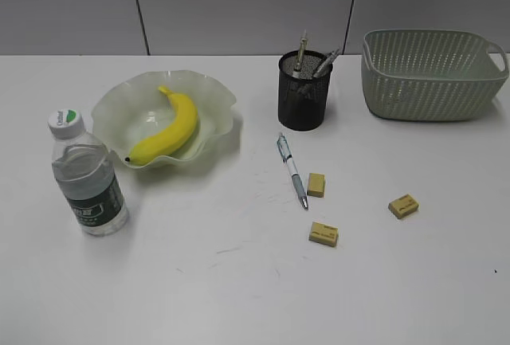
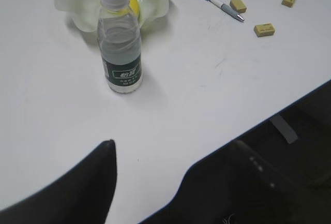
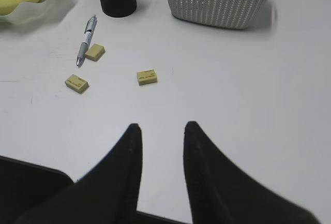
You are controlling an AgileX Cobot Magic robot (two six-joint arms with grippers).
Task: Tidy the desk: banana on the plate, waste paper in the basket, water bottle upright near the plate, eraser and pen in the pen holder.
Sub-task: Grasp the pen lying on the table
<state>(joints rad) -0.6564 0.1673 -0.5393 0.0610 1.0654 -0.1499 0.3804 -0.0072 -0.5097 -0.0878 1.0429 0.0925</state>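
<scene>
Erasers [image 1: 316, 185], three of them, lie loose on the bench [image 1: 239, 281] beside the pen [image 1: 292, 170], below the pen holder [image 1: 304, 90]. Banana [image 1: 168, 127] rests in the plate [image 1: 215, 110]; water bottle [image 1: 86, 174] stands near it. Basket [image 1: 430, 74] interior is hidden. Right gripper [image 3: 161, 131] is parted, empty; left gripper [image 2: 170, 157] spread wide.

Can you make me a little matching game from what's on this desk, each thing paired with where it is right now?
Things:
1. banana
2. water bottle
3. loose pen
4. basket

Places:
A. standing upright at the near left, beside the plate
B. far right corner of the desk
C. lying in the wavy green plate
D. lying flat in front of the pen holder, next to an eraser

Pairs: 1-C, 2-A, 3-D, 4-B
</scene>
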